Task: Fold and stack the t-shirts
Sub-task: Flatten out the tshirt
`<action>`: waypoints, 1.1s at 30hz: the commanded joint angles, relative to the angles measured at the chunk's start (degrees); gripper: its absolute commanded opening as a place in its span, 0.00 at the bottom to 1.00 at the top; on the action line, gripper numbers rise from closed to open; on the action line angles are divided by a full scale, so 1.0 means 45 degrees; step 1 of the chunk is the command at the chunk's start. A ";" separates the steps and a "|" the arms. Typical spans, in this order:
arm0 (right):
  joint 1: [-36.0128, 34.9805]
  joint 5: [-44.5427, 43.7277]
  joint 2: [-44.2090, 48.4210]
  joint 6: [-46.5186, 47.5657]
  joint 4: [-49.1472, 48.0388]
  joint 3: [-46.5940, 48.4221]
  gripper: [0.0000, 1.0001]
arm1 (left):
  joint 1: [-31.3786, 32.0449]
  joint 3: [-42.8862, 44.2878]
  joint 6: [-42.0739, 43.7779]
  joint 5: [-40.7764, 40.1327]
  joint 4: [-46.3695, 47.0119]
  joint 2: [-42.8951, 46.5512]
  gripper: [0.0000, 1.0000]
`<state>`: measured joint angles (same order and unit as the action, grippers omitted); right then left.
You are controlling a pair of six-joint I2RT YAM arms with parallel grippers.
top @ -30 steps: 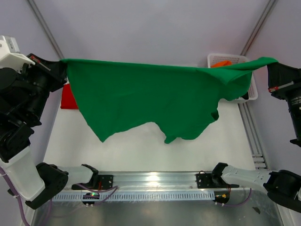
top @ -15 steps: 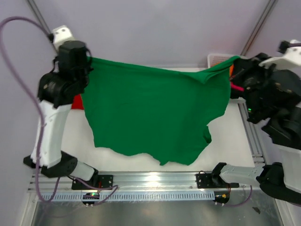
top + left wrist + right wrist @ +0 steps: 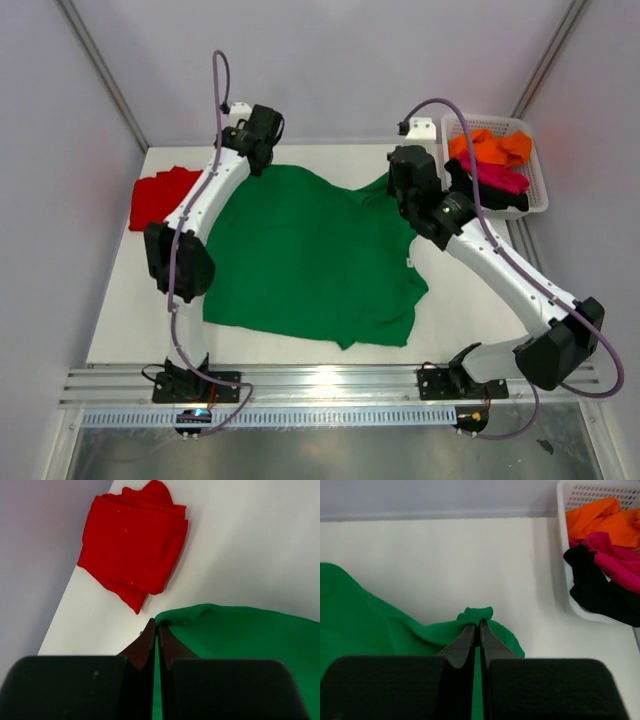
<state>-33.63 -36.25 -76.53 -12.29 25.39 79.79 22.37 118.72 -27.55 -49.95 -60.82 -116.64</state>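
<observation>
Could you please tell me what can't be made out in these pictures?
- Top view: the left arm covers part of the green shirt and an edge of the red shirt.
- Right wrist view: the basket is cut off at the right edge; the black shirt hides what lies beneath.
- Wrist views: the shut left gripper and right gripper cover the green cloth they pinch.

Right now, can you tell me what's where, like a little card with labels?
green t-shirt: spread out on the table
left fingers: shut on its far left corner
right fingers: shut on its far right corner
red t-shirt: folded, at the table's left edge
white basket: far right, holding an orange t-shirt, a magenta t-shirt and a black t-shirt
</observation>
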 commanded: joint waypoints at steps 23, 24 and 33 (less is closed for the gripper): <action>-0.0456 0.1120 0.0345 -0.1465 -0.2403 -0.4333 0.47 | -0.0440 -0.0657 -0.1475 0.0182 0.0020 0.0059 0.99; -0.0573 0.1837 0.0405 -0.1931 -0.1471 -0.4236 0.47 | -0.0401 -0.0755 -0.1495 0.0280 -0.0001 0.0215 0.99; -0.1412 0.4520 -0.0024 -0.4591 0.2559 -0.4155 0.46 | 0.1063 -0.1869 -0.1455 0.0222 -0.0586 0.1193 0.99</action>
<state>-37.98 -20.58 -76.53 -27.18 30.00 61.78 24.86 111.68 -32.69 -48.27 -61.82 -114.17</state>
